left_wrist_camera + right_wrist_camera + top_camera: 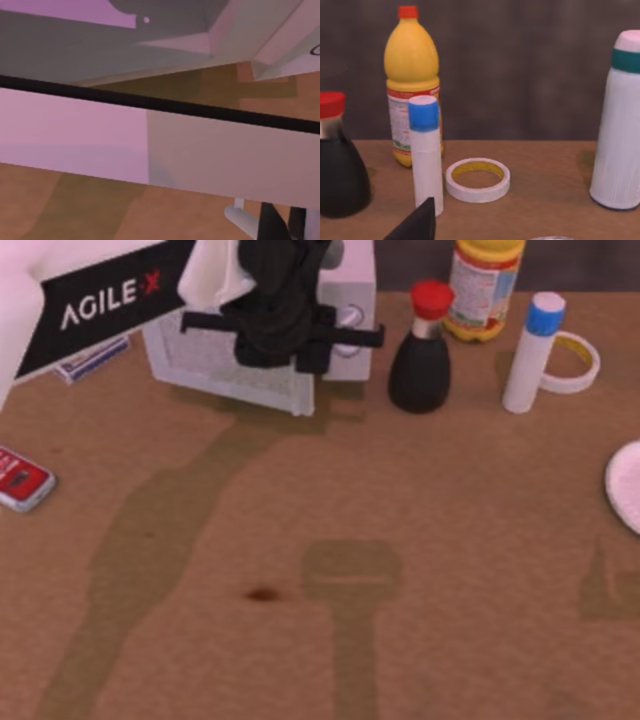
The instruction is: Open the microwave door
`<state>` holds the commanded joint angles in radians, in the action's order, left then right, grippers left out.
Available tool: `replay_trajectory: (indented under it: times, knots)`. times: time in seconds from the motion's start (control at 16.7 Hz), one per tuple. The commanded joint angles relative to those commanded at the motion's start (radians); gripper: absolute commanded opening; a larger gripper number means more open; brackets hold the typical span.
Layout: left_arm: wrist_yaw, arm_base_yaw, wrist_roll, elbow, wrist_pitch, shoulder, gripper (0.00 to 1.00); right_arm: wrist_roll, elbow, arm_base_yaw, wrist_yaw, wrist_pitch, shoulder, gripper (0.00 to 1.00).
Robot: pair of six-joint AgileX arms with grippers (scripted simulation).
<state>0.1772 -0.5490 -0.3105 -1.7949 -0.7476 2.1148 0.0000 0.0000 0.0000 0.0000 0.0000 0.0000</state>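
The white microwave [352,278] stands at the back of the table, left of centre. Its door [205,362], with a grey mesh window, is swung partly outward, the handle end nearest the table's front. My left gripper [300,358] reaches down over the microwave's front to that end. In the left wrist view the door's top edge [225,165] runs across the picture, and the black fingers [272,225] are shut on the slim white handle [245,219]. The cavity [100,55] shows behind the door. My right gripper [418,226] is outside the top view.
Right of the microwave stand a dark soy-sauce bottle [420,360], a yellow bottle [485,285], a blue-capped white tube [532,355] and a tape ring [578,362]. A white plate [628,485] lies at the right edge and a red card [22,480] at the left. A teal-banded white bottle [620,125] stands far right.
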Motion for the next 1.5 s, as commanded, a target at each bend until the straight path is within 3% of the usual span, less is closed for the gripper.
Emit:
replay_trajectory:
  times: [0.48,0.9,1.5]
  knots:
    - [-0.007,-0.007,0.000,0.006,0.002,0.001,0.00,0.000,0.000,0.000,0.000,0.000,0.000,1.00]
    - [-0.063,0.021,0.114,0.138,0.064,-0.091,0.00,0.000,0.000,0.000,0.000,0.000,0.000,1.00]
    - [-0.064,0.022,0.116,0.141,0.065,-0.092,0.00,0.000,0.000,0.000,0.000,0.000,0.000,1.00]
